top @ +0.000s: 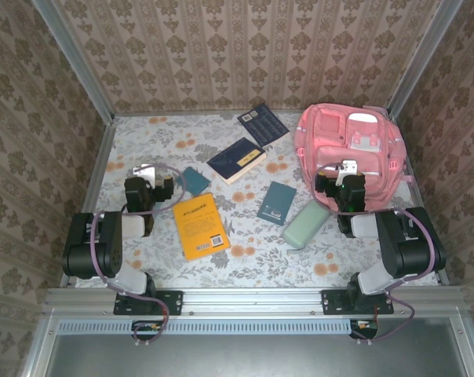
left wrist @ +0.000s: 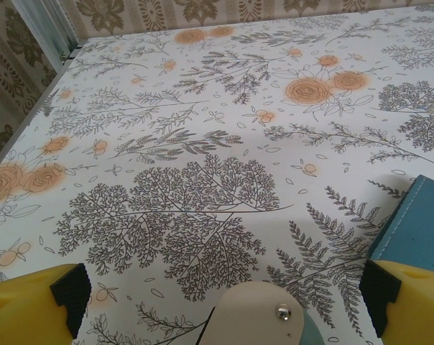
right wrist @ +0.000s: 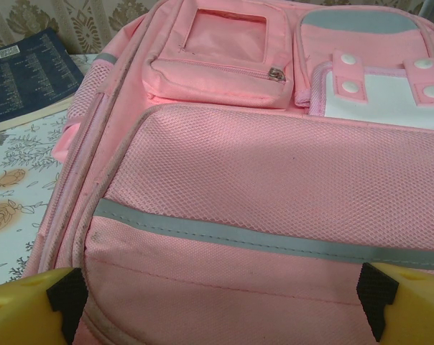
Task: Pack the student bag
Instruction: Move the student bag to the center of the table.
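One pink student bag point(top: 325, 132) lies flat in the upper right of my top view, on the floral-patterned table point(top: 143, 137). My right hand point(right wrist: 217, 302) hangs over its mesh front pocket, fingers spread apart, gripping nothing. My left hand point(left wrist: 224, 287), fingers likewise apart, hovers at mid-left above something beige and teal beside a teal book point(left wrist: 412, 215). Brown patterned wallpaper point(top: 221, 47) and metal posts point(top: 72, 55) enclose the table.

Top camera high at the near side, looking down on the whole table point(top: 253, 267), left wrist low, facing its far-left corner, right wrist close over the student bag point(right wrist: 274, 165), also in the top view
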Robot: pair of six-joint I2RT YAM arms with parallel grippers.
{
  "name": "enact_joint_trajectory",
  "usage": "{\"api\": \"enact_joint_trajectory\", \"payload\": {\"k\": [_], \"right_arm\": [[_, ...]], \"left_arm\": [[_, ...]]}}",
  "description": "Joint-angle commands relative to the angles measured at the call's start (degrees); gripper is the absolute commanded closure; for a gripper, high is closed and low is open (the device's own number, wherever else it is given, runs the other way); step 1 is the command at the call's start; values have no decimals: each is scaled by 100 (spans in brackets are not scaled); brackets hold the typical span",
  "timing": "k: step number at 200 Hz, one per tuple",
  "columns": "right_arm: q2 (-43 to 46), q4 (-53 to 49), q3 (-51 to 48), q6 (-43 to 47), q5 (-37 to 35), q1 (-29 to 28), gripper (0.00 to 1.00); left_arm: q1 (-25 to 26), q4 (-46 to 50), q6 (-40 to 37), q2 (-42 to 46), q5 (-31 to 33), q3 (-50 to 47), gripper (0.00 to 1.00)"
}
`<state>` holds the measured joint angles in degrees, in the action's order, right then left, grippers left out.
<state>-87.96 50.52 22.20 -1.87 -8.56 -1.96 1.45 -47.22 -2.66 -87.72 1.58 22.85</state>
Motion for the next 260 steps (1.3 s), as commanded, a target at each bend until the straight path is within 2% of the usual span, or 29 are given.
{"api": "enact_joint_trajectory", "payload": {"k": [1, 110, 124, 150, 164, 184, 204, 215, 232, 246, 260], "right_arm": [[34, -69, 74, -42, 109, 28, 0], [34, -78, 74, -42, 104, 26, 0], [29, -87, 83, -50, 118, 28, 0], [40, -67, 68, -42, 113, 26, 0], [170, -205, 96, -24, 76, -6, 0], [771, -1296, 420, -65, -240, -68, 0], [1439, -2121, 676, -302, -527, -68, 0], [1710, -2840, 943, -969, -821, -25, 0], [1947, -4037, 1503, -1429, -445, 55, 0], [1898, -4941, 1944, -1954, -608, 55, 0], [1731, -5792, 2391, -2044, -454, 63, 0]], "left_arm": [[-31, -104, -53, -21, -145, 61, 0], [-128, -23, 16, 42, -254, 93, 0], [-140, 455, 90, 268, -130, 270, 0], [-139, 2000, 252, 742, 376, 935, 0], [-158, 2659, 675, 1084, 658, 1236, 0], [-287, 3399, 1500, 1641, 323, 1578, 0], [-443, 4711, 2752, 2002, 509, 2150, 0], [-600, 5266, 2857, 2016, 46, 2477, 0], [-657, 5967, 2968, 1881, -381, 2917, 0], [-655, 6245, 2952, 1803, -736, 3115, 0], [-617, 6336, 2929, 1840, -981, 3128, 0]]}}
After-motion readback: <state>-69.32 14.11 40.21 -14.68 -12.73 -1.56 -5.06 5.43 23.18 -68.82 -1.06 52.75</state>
